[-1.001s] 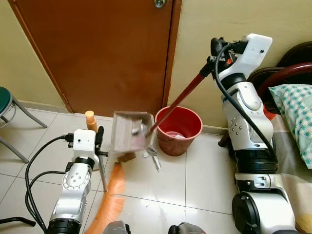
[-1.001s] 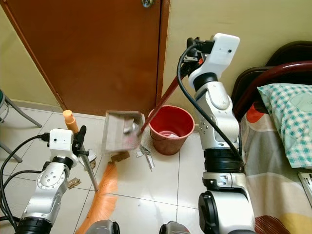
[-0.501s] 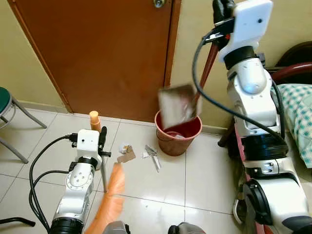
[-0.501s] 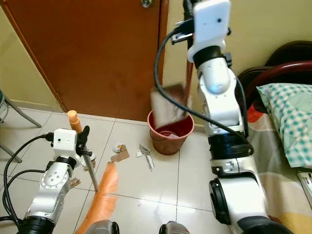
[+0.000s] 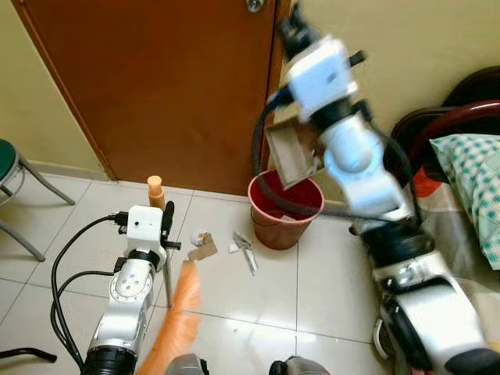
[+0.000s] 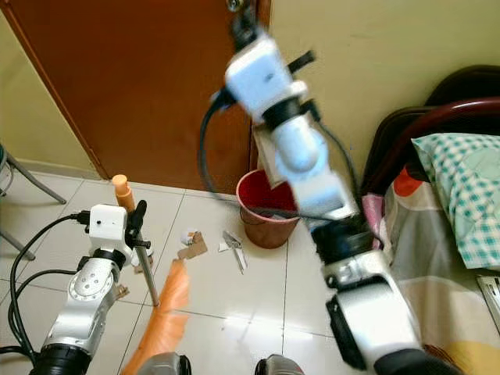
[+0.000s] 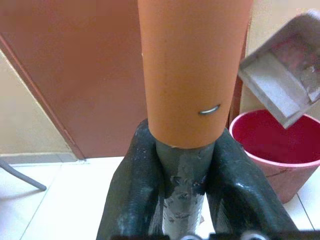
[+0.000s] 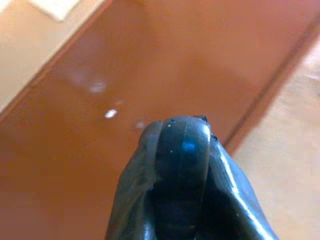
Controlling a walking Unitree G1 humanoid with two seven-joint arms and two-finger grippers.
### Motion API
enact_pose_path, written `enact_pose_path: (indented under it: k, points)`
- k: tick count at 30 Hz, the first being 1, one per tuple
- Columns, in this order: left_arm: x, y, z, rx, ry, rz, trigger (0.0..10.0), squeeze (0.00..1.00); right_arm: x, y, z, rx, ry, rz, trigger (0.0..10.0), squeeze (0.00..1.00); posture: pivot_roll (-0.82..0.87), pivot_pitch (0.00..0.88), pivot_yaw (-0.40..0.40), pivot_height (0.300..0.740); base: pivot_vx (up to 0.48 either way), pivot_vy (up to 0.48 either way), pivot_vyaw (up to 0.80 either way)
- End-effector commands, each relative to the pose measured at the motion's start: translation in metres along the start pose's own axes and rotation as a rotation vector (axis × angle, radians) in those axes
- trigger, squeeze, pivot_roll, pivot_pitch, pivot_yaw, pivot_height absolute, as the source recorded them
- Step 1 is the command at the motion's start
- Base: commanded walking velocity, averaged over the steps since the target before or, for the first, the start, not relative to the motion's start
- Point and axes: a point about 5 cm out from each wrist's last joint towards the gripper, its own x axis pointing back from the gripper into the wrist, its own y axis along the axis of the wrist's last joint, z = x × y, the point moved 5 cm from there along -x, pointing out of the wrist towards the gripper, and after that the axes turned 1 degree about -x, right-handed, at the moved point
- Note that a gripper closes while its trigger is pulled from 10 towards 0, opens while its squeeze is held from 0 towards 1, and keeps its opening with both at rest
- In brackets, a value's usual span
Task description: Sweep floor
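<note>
My left gripper [image 5: 162, 228] is shut on the broom's grey pole [image 7: 184, 165], just below its orange sleeve [image 7: 192, 70]. The broom's orange bristles [image 5: 180, 312] rest on the tiles in front of me. My right arm is raised high by the door, and its gripper [image 8: 182, 165] is shut on the black end of the dustpan handle. The grey dustpan [image 5: 287, 152] hangs tilted above the red bucket [image 5: 285, 209]. A cardboard scrap [image 5: 203, 251], a white crumpled bit [image 5: 199, 235] and foil pieces [image 5: 244, 247] lie on the floor left of the bucket.
The brown door [image 5: 156, 86] stands right behind the bucket. A green stool [image 5: 9, 168] is at far left. A bed with a checked pillow [image 5: 473, 183] and a dark curved frame [image 5: 445, 117] is on the right. Black cables [image 5: 66, 266] loop beside my left arm.
My right arm has lifted the dustpan from above the litter up over the red bucket, and its wrist has swung left toward the door. The left arm barely moved.
</note>
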Motion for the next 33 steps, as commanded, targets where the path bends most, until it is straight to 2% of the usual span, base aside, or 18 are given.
enact_pose_path:
  k: [1, 2, 4, 9, 13, 17, 19, 21, 22, 25, 27, 28, 33]
  points:
    - [0.003, -0.009, -0.001, -0.011, -0.001, 0.035, 10.0, 0.0, 0.001, 0.013, 0.016, 0.035, 0.056, -0.077, 10.0, 0.0, -0.01, 0.047, -0.02, 0.74, 0.0, 0.0, 0.0]
    - [0.003, -0.009, -0.001, -0.011, -0.001, 0.035, 10.0, 0.0, 0.001, 0.013, 0.016, 0.035, 0.056, -0.077, 10.0, 0.0, -0.01, 0.047, -0.02, 0.74, 0.0, 0.0, 0.0]
    - [0.003, -0.009, -0.002, -0.013, -0.002, 0.035, 10.0, 0.0, 0.011, 0.009, 0.048, 0.034, 0.187, -0.076, 10.0, 0.0, -0.01, 0.047, -0.02, 0.74, 0.0, 0.0, 0.0]
    - [0.002, -0.009, -0.002, -0.015, -0.002, 0.034, 10.0, 0.0, 0.029, 0.001, 0.079, 0.044, 0.315, -0.066, 10.0, 0.0, -0.01, 0.051, -0.022, 0.74, 0.0, 0.0, 0.0]
    - [0.002, -0.009, -0.003, -0.018, -0.004, 0.036, 10.0, 0.0, 0.043, -0.007, 0.095, 0.027, 0.379, -0.038, 10.0, 0.0, -0.01, 0.049, -0.023, 0.74, 0.0, 0.0, 0.0]
    - [0.002, -0.009, -0.003, -0.02, -0.006, 0.035, 10.0, 0.0, 0.049, -0.008, 0.102, 0.045, 0.414, -0.042, 10.0, 0.0, -0.01, 0.049, -0.023, 0.74, 0.0, 0.0, 0.0]
    - [0.001, -0.008, -0.004, -0.021, -0.006, 0.032, 10.0, 0.0, 0.046, -0.007, 0.096, 0.082, 0.371, -0.054, 10.0, 0.0, -0.01, 0.047, -0.024, 0.74, 0.0, 0.0, 0.0]
    - [0.0, -0.008, -0.004, -0.022, -0.006, 0.032, 10.0, 0.0, 0.045, -0.007, 0.095, 0.078, 0.365, -0.052, 10.0, 0.0, -0.01, 0.046, -0.025, 0.74, 0.0, 0.0, 0.0]
    - [0.0, -0.008, -0.004, -0.023, -0.005, 0.031, 10.0, 0.0, 0.05, -0.009, 0.105, 0.047, 0.434, -0.04, 10.0, 0.0, -0.01, 0.044, -0.025, 0.74, 0.0, 0.0, 0.0]
    - [-0.001, -0.008, -0.004, -0.024, -0.005, 0.032, 10.0, 0.0, 0.054, -0.012, 0.113, 0.029, 0.485, -0.027, 10.0, 0.0, -0.01, 0.044, -0.024, 0.74, 0.0, 0.0, 0.0]
    - [-0.001, -0.007, -0.004, -0.025, -0.006, 0.03, 10.0, 0.0, 0.073, -0.024, 0.136, 0.049, 0.639, 0.022, 10.0, 0.0, -0.01, 0.041, -0.026, 0.74, 0.0, 0.0, 0.0]
    - [-0.002, -0.006, -0.005, -0.026, -0.007, 0.028, 10.0, 0.0, 0.091, -0.037, 0.151, 0.074, 0.753, 0.078, 10.0, 0.0, -0.01, 0.041, -0.026, 0.74, 0.0, 0.0, 0.0]
    - [-0.002, -0.005, -0.005, -0.026, -0.005, 0.025, 10.0, 0.0, 0.094, -0.042, 0.152, 0.098, 0.739, 0.092, 10.0, 0.0, 0.0, 0.042, -0.027, 0.74, 0.0, 0.0, 0.0]
